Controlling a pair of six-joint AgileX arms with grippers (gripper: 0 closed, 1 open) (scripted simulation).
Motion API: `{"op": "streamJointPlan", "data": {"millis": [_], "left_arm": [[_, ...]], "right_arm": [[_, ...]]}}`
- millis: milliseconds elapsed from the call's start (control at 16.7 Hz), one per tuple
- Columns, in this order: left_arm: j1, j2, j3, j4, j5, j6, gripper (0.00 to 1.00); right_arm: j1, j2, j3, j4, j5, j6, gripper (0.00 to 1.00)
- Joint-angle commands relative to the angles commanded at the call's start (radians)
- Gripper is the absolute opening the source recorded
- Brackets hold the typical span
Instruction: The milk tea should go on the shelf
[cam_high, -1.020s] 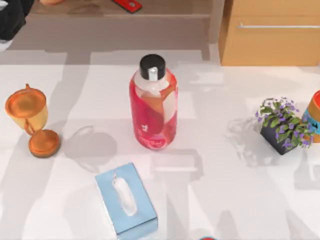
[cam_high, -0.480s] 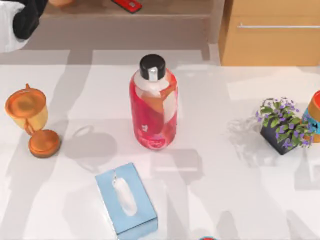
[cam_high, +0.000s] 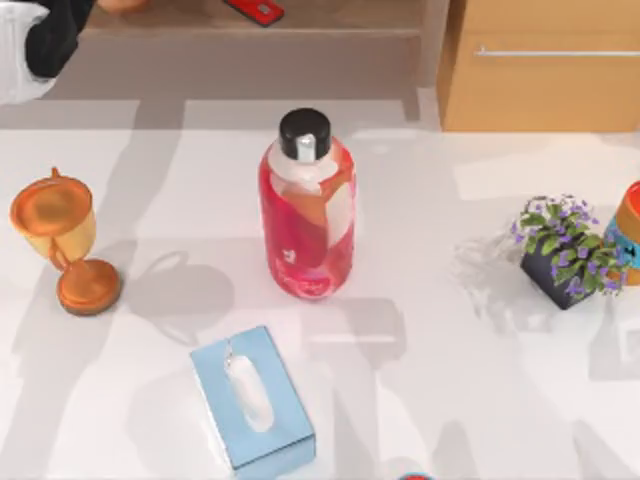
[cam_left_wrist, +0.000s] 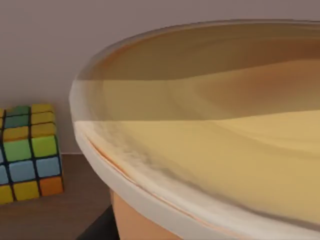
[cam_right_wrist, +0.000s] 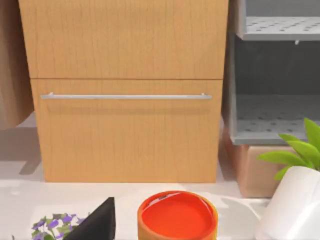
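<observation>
**A:** Where is the milk tea (cam_left_wrist: 210, 150) sitting now?

**B:** It is sitting inside the shelf (cam_left_wrist: 50, 215), low over the wooden board and near a coloured cube (cam_left_wrist: 30, 150). The left claw (cam_left_wrist: 100, 229) is pressing so close that the cup is lying directly in front of it. I cannot tell whether the claw is gripping or released, nor whether the base is touching the board.

**A:** Which arm is nearer?

**B:** The left arm (cam_high: 45, 35), reaching in at the shelf's left end. The right claw (cam_right_wrist: 97, 220) is idling in front of the closed cabinet (cam_right_wrist: 125, 100) beside the shelf; I cannot tell its state either.

**A:** How is the cup looking?

**B:** It is looking round, with a clear, smooth plastic lid over pale tan liquid and an orange wall below. I am judging it slippery and top-heavy, so pulling straight back from the shelf is seeming safest.
</observation>
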Motion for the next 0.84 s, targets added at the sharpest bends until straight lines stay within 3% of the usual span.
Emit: {"op": "streamJointPlan", "data": {"millis": [480,840], "left_arm": [[0.0,0.0,0.0,0.0,0.0,0.0,0.98],[0.0,0.0,0.0,0.0,0.0,0.0,1.0]], "right_arm": [[0.0,0.0,0.0,0.0,0.0,0.0,1.0],[0.0,0.0,0.0,0.0,0.0,0.0,1.0]]}}
